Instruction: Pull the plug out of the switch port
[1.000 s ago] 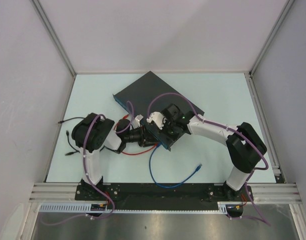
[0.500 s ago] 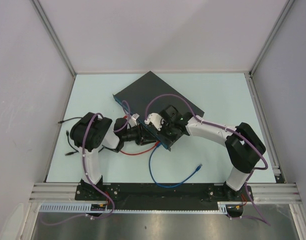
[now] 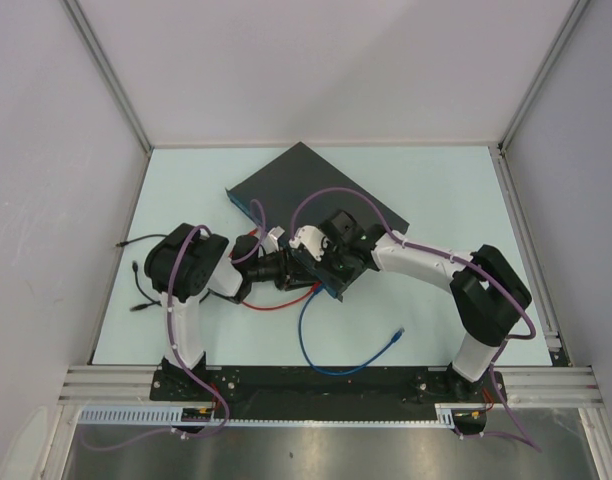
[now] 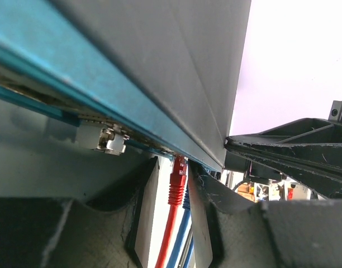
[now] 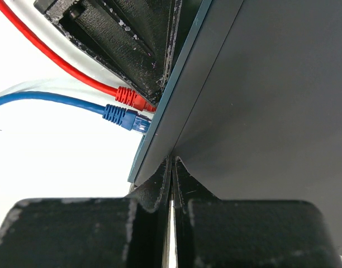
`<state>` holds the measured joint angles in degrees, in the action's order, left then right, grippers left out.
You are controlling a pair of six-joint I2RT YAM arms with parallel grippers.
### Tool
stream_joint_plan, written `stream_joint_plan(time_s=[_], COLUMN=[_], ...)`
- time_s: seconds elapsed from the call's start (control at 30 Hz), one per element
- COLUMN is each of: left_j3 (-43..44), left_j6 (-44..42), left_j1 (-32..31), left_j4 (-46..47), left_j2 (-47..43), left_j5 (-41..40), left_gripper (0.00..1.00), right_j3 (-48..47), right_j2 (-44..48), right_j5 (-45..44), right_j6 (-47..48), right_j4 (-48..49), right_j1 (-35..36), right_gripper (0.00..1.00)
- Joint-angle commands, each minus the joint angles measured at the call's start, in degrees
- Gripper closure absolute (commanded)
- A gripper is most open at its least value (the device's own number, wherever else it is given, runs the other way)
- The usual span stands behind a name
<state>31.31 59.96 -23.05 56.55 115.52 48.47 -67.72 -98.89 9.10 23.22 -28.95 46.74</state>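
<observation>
The switch (image 3: 306, 190) is a flat dark grey box lying at an angle mid-table, with its teal port edge (image 4: 104, 106) facing my arms. A red plug (image 4: 177, 180) sits in a port on that edge, and a blue plug (image 5: 126, 118) sits in the port beside it. My left gripper (image 4: 172, 167) is open at the edge, one finger on each side of the red plug. In the top view the left gripper (image 3: 291, 268) meets the switch's near edge. My right gripper (image 5: 172, 159) is shut and empty, its tips resting on the switch top (image 5: 260, 111) near that edge.
The red cable (image 3: 271, 305) loops on the table under the left gripper. The blue cable (image 3: 306, 340) curves toward the arm bases and ends in a loose plug (image 3: 398, 333). Black cables (image 3: 136, 280) lie at the left table edge. Walls enclose the table.
My left gripper has edged slightly right, closer to the switch's port edge. My right wrist has shifted a little left on the switch top.
</observation>
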Motion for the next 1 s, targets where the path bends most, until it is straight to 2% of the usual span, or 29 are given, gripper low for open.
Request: stream_joint_plan(time_s=[0.0, 0.37, 0.53, 0.83, 0.97], left_j3=[1.6, -1.3, -4.0, -1.3, 0.4], left_j6=[-3.7, -4.8, -8.2, -7.1, -4.1], left_j1=[-3.1, -1.7, -0.7, -1.5, -1.5], left_j4=[-1.6, -2.8, -6.9, -6.3, -3.3], left_j2=[1.8, -0.7, -6.4, -2.9, 0.5], left_j5=[1.5, 0.3, -3.6, -1.2, 0.0], left_gripper=[0.65, 0.63, 0.53, 0.57, 0.58], right_j3=[0.1, 0.1, 0.1, 0.1, 0.1], right_j2=[-1.1, -0.8, -0.7, -1.2, -1.3], right_j5=[0.1, 0.1, 0.6, 0.2, 0.2], right_j6=[0.9, 1.0, 0.9, 0.9, 1.0], right_j4=[-1.5, -1.5, -1.5, -1.2, -1.3], right_j1=[-0.3, -0.6, -0.6, 0.4, 0.4], right_gripper=[0.97, 0.96, 0.96, 0.96, 0.96])
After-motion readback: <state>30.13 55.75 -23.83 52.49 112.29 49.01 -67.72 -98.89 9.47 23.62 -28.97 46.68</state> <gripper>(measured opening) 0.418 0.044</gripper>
